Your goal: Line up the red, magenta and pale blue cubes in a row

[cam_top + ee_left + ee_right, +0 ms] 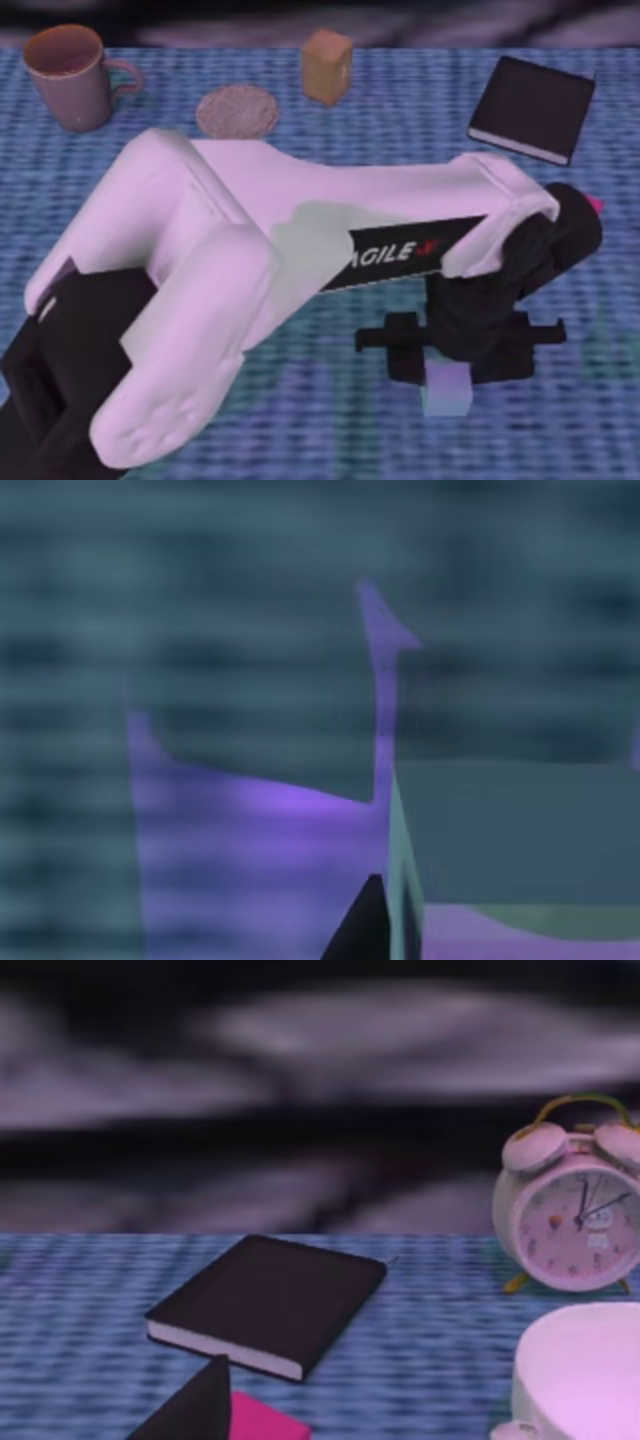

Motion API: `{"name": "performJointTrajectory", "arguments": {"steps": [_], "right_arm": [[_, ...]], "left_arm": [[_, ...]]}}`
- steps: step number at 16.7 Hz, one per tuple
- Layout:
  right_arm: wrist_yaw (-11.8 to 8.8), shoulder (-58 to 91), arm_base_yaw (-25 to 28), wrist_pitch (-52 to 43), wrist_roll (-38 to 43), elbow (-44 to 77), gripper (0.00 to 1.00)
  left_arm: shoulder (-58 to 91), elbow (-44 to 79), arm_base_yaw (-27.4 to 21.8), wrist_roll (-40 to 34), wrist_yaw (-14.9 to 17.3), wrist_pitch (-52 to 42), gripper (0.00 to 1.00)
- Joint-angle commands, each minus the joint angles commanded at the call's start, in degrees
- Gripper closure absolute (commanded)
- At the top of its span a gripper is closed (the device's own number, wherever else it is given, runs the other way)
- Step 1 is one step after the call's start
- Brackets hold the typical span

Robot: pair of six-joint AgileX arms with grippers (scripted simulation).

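My left pincer [447, 375] is low over the bench [560, 420], and it has the pale blue cube [446, 392] between its fingers. The fingers look spread apart around the cube, so I think I am not holding it but just hanging over it. Up close, my left wrist view shows one flat face of the pale blue cube [520, 830] right by a dark fingertip. The magenta cube [596, 205] peeks out behind my arm, farther back than the pale blue cube and nearer the black book [533, 108]. I cannot see the red cube; my big arm may hide it. The orange-tan block [327, 66], the mug [70, 75] and the round coaster [237, 110] sit far back, out of my way. My right arm is not seen from above, and I cannot tell how its pincer is.
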Motion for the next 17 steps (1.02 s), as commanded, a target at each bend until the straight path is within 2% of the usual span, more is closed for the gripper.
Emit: {"name": "performJointTrajectory", "arguments": {"steps": [3,4,13,17], "right_arm": [[0.0,0.0,0.0,0.0,0.0,0.0,0.0],[0.0,0.0,0.0,0.0,0.0,0.0,0.0],[0.0,0.0,0.0,0.0,0.0,0.0,0.0],[0.0,0.0,0.0,0.0,0.0,0.0,0.0]], "left_arm": [[0.0,0.0,0.0,0.0,0.0,0.0,0.02],[0.0,0.0,0.0,0.0,0.0,0.0,0.0],[-0.06,0.2,0.08,-0.01,0.0,-0.21,0.0],[-1.31,4.91,0.48,-0.38,-0.07,-6.37,0.0]]}}
